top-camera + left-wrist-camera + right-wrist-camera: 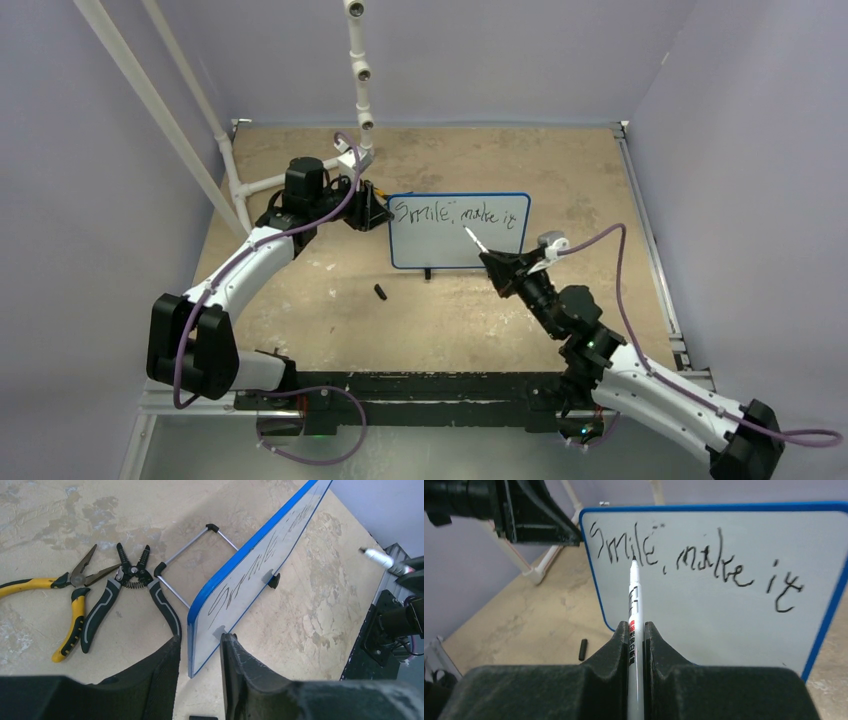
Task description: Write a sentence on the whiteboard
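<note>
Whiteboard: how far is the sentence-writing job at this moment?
Done: the sentence reads "Smile, make it" in one line on the whiteboard. In hand: the right gripper is shut on the marker, its tip pointed at the board near "Smile"; the left gripper straddles the board's left edge, jaws apart. Left: any further words; the board's lower half is blank.

Overhead view from behind, wrist views close, sharing whiteboard (455, 246)

Yellow-handled pliers (74, 580) lay just beside grey-handled wire strippers (131, 574) on the tan table (50, 520); 1 small black cap (380, 292) lay apart.
</note>
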Robot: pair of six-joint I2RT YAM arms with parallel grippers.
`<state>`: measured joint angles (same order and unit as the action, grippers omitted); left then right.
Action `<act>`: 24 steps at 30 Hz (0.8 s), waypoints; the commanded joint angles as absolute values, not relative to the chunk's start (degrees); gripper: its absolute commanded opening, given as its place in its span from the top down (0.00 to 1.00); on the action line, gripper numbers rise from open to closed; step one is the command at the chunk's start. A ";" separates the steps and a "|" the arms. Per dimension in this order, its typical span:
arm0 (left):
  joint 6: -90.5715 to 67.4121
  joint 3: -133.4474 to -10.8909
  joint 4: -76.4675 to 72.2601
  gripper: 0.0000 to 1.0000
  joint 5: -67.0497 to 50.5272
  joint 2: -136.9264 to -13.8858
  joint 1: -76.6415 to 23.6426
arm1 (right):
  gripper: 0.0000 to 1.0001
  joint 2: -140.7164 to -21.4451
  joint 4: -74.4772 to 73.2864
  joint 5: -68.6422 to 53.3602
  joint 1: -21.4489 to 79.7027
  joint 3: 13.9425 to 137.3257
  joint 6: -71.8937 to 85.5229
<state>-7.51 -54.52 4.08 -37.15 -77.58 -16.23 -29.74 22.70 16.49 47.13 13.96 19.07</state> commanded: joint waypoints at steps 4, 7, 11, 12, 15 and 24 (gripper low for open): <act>-8.44 -54.95 1.89 0.74 -38.68 -77.63 -16.14 | 1.00 -41.67 41.12 8.79 51.01 13.49 11.14; -8.65 -54.95 1.44 0.76 -39.18 -78.12 -16.12 | 1.00 -48.36 47.28 7.83 51.23 13.88 8.94; -8.86 -54.74 0.91 0.79 -39.67 -78.33 -16.17 | 1.00 -54.71 52.70 6.95 52.05 14.93 7.70; -9.00 -54.63 0.88 0.79 -39.72 -78.36 -16.17 | 1.00 -55.87 53.84 7.02 52.60 14.94 7.73; -9.34 -54.58 0.88 0.79 -39.61 -78.46 -16.17 | 1.00 -58.74 55.63 8.48 54.59 15.47 7.05; -10.20 -54.23 -1.49 0.75 -40.25 -79.60 -16.94 | 1.00 -68.77 58.28 12.77 56.09 19.59 5.85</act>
<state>-9.47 -54.50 2.24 -38.46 -79.11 -16.27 -65.41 53.56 9.69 55.51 15.53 7.81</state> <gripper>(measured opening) 0.253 0.122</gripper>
